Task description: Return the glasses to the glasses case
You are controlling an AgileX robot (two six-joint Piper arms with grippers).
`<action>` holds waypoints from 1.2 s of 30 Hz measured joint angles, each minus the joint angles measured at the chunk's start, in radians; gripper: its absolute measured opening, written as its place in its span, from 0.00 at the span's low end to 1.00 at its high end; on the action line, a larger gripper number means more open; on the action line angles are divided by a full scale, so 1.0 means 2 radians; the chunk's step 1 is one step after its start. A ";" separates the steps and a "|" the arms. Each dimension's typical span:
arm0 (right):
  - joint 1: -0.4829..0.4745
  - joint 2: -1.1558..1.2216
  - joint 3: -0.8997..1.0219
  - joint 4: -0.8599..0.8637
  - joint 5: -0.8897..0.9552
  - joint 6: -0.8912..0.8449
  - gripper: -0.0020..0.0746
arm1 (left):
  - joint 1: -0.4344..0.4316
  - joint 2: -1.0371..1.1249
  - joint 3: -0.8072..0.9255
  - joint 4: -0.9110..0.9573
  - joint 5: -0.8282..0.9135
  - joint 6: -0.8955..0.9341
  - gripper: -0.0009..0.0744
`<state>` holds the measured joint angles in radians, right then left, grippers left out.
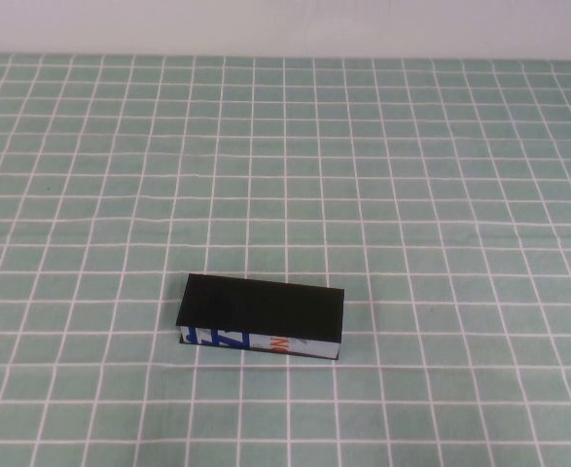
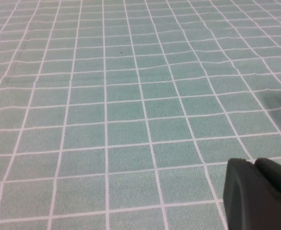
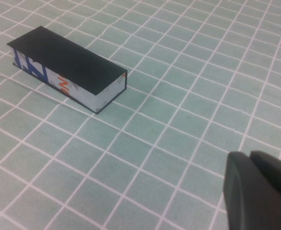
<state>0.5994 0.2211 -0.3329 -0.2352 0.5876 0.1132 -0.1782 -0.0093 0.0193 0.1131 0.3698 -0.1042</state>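
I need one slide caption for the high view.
Closed glasses case lies alone on green checked tablecloth; neither gripper appears.

Colours: black box on green check cloth

Glasses case [image 1: 262, 309] has a black lid, white front with blue and orange print. Tablecloth [image 1: 441, 195] is pale green with a white grid. Left gripper [image 2: 257, 194] and right gripper [image 3: 257, 189] show black, well above the cloth.

Closed glasses case [image 1: 261, 313] hides its inside; both grippers largely cropped.
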 joint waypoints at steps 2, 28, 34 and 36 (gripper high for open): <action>0.000 0.000 0.000 0.000 0.000 0.000 0.01 | 0.000 0.000 0.000 0.000 0.000 0.000 0.01; -0.227 -0.050 0.001 0.104 -0.034 0.000 0.01 | 0.000 -0.001 0.000 0.000 0.000 0.000 0.01; -0.272 -0.079 0.017 0.095 -0.048 0.000 0.01 | 0.000 -0.001 0.000 0.000 0.000 0.000 0.01; -0.277 -0.091 0.041 0.091 -0.063 0.000 0.01 | 0.000 -0.001 0.000 0.000 0.000 0.000 0.01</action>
<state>0.0456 0.0401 -0.2500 -0.0538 0.4609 0.1132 -0.1782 -0.0109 0.0193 0.1131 0.3698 -0.1045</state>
